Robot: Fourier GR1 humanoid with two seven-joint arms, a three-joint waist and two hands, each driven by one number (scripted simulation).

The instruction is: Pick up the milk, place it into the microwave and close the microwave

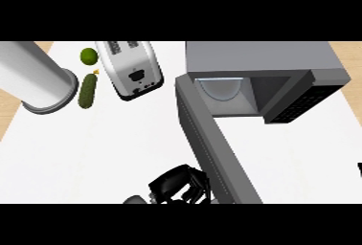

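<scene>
Toaster (pixel 130 69) left of the microwave (pixel 268 72) (door (pixel 212 143) open), cucumber (pixel 87 91) and lime (pixel 88 56) further left.

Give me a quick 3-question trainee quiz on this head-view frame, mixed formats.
1. True or false: the microwave door is shut.
2. Multiple choice: what lies directly left of the toaster? A) a banana B) a cucumber with a lime above it C) a mug
3. Short answer: which hand is visible, and where is it relative to the door?

Key
1. False: the door stands open toward the viewer, and the glass plate shows inside the microwave.
2. B
3. One black hand at the lower edge, just left of the open door; the frame does not settle which hand it is, and no milk is visible.
</scene>
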